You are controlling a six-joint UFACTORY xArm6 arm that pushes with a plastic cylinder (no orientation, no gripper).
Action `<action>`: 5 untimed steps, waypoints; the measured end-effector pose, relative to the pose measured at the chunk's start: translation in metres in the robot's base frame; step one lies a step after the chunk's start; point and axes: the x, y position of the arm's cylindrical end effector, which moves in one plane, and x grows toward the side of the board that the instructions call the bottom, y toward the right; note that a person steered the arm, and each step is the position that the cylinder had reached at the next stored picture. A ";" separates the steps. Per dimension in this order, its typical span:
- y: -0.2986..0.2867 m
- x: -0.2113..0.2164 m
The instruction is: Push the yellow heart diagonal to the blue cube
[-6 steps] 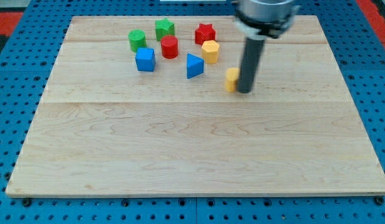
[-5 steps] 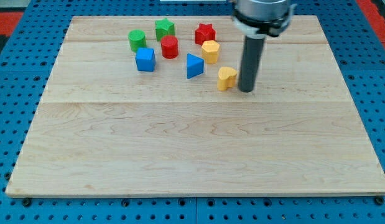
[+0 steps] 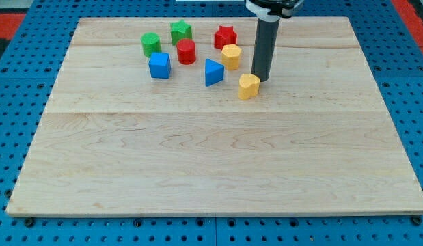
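The yellow heart (image 3: 249, 87) lies on the wooden board (image 3: 211, 164), right of the blue triangle (image 3: 212, 72). The blue cube (image 3: 159, 65) sits further to the view's left, about level with the triangle. My tip (image 3: 260, 80) stands just above and to the right of the yellow heart, touching or almost touching its upper right edge.
A green cylinder (image 3: 150, 44), a green star (image 3: 181, 31), a red cylinder (image 3: 186, 51), a red star (image 3: 225, 37) and a yellow hexagon (image 3: 231, 55) cluster near the view's top. The board rests on a blue pegboard (image 3: 20, 82).
The yellow heart slid a little to the left. My tip moved from the heart's right side up and left, to its upper right corner.
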 end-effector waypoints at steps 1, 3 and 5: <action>-0.033 0.040; -0.004 0.055; -0.113 0.082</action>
